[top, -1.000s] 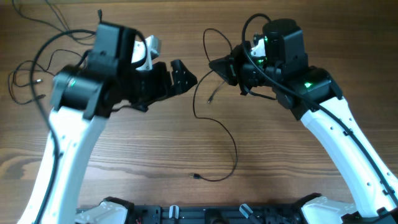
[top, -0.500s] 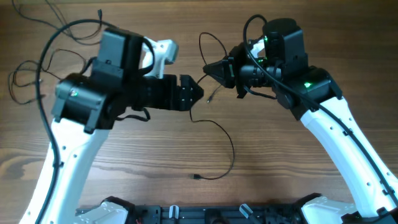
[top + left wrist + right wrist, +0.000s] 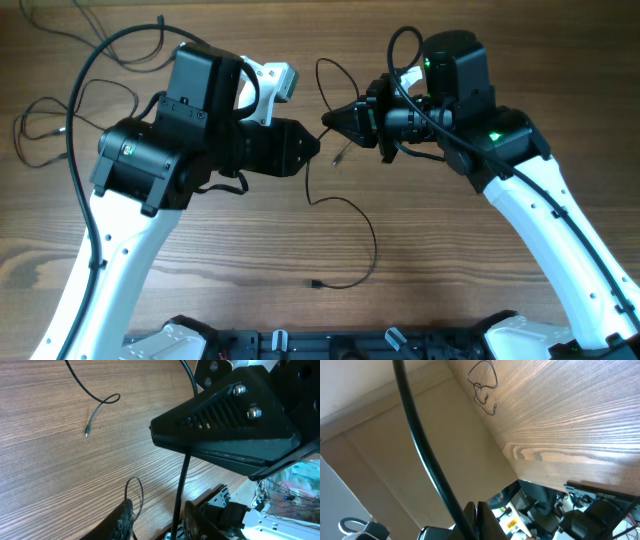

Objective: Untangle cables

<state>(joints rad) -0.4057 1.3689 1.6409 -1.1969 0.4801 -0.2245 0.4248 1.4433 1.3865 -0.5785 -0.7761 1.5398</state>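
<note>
A thin black cable (image 3: 372, 238) loops from the far side, passes my right gripper (image 3: 331, 118) and runs down across the table to a small plug (image 3: 314, 285). My right gripper is shut on this cable, which shows as a dark strand (image 3: 427, 460) beside its closed fingers (image 3: 479, 522). My left gripper (image 3: 312, 146) faces it almost tip to tip. In the left wrist view the cable (image 3: 181, 487) hangs from the right gripper (image 3: 225, 425) and runs between my left fingers (image 3: 123, 519), which stand apart, nearer the right-hand one. A short plug end (image 3: 340, 157) lies on the table below.
More thin cables (image 3: 45, 115) lie tangled at the table's far left, also seen as a small cable loop (image 3: 482, 382) in the right wrist view. A cable end with a loop (image 3: 102, 401) lies on the wood. The arm bases (image 3: 330, 345) line the near edge.
My left gripper has swung right until it nearly meets the right gripper, and its jaws have narrowed around the hanging cable. The right gripper has shifted slightly left, still shut.
</note>
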